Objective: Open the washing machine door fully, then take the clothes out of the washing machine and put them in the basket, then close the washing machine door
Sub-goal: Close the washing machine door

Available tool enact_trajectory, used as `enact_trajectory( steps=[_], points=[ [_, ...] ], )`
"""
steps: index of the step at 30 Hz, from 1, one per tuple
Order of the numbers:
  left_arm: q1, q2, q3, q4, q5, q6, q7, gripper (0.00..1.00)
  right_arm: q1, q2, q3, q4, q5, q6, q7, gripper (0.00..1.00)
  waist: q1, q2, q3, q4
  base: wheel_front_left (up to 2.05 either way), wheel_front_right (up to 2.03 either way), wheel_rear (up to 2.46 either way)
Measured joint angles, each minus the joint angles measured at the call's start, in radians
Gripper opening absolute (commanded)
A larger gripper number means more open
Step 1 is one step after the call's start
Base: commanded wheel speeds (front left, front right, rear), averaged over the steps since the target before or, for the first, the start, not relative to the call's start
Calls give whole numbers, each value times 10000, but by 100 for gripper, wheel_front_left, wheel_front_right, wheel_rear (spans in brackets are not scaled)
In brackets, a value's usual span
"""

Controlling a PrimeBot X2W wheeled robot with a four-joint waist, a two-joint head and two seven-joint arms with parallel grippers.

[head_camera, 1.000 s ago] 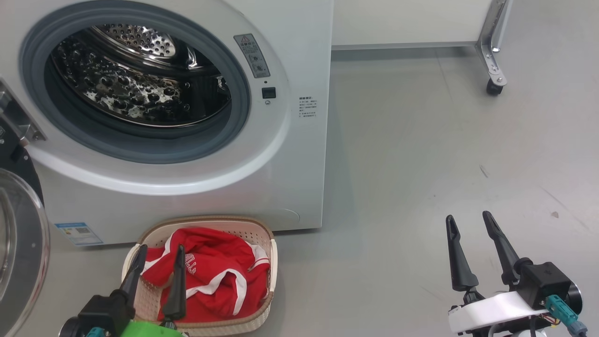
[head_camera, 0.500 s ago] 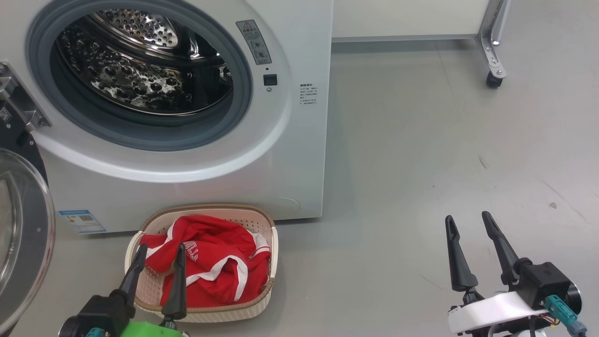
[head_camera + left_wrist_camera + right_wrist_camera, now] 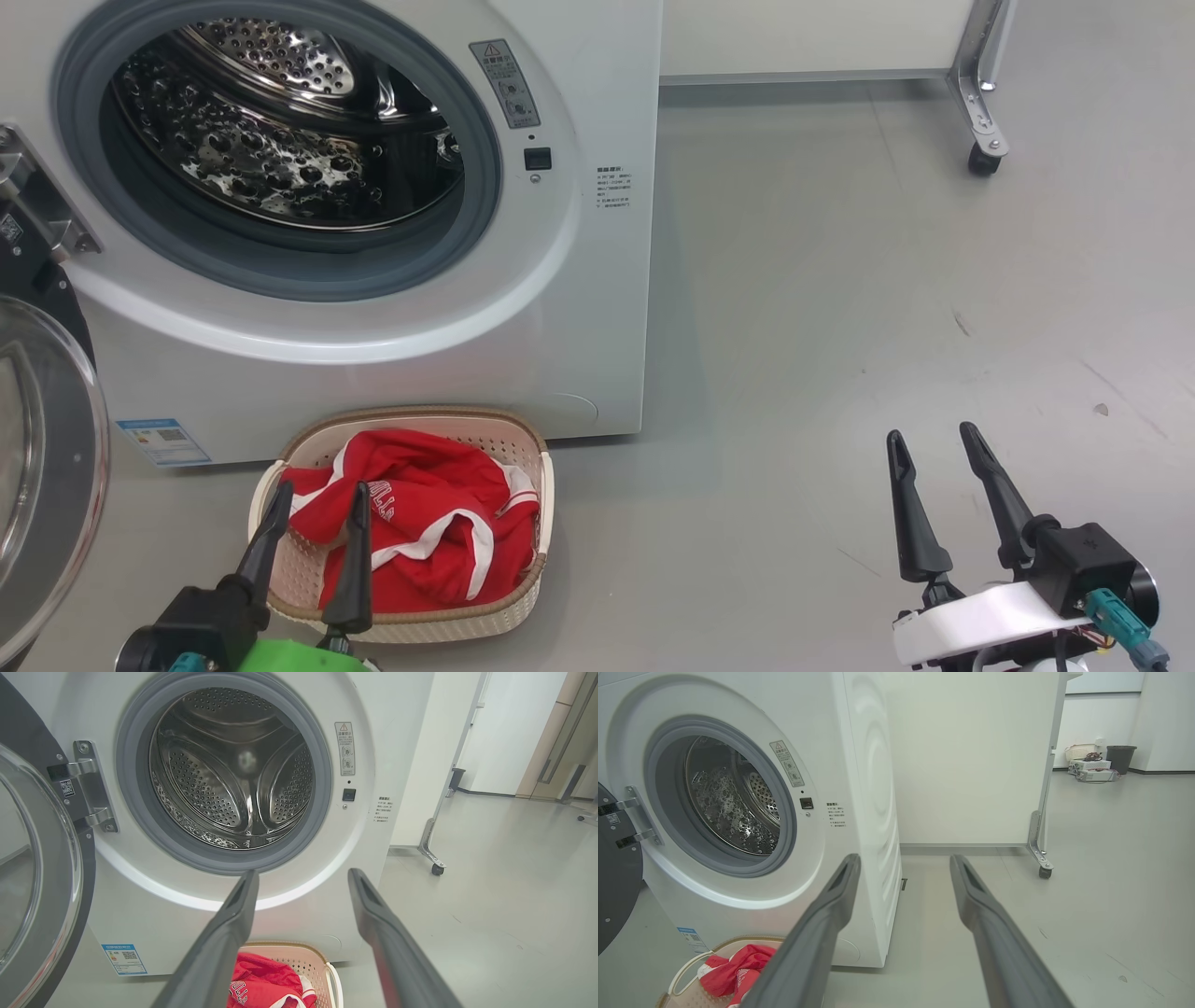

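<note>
The smooth pale grey floor (image 3: 840,327) bears a big white front-loading washing machine (image 3: 597,308) on its left side. A small cream perforated plastic basket (image 3: 545,504) with a brown woven-look rim sits just before the machine's base. Towards the floor's far right a slanted metal leg (image 3: 976,93) stands on a black caster (image 3: 978,163), and small dark scuff marks (image 3: 962,324) dot the right side.

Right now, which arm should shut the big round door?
Probably left. The left fingers stand open by the cream plastic basket, near the round black-rimmed glass door swung out leftward. The right fingers are far across the grey floor.
</note>
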Motion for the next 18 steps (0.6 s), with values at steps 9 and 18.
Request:
enact_trajectory(
  steps=[9, 18],
  points=[
    [0, 0, -4, -48, -4, 0, 0, 100, 0, 0, 12, 17, 0, 2, 0, 100, 0, 0, -3, 38, 0, 0, 0],
    [-2, -4, -297, -50, -4, 0, 0, 100, 2, 0, 35, -42, 4, 88, -2, 100, 0, 0, 5, 328, 0, 0, 0]
  ],
)
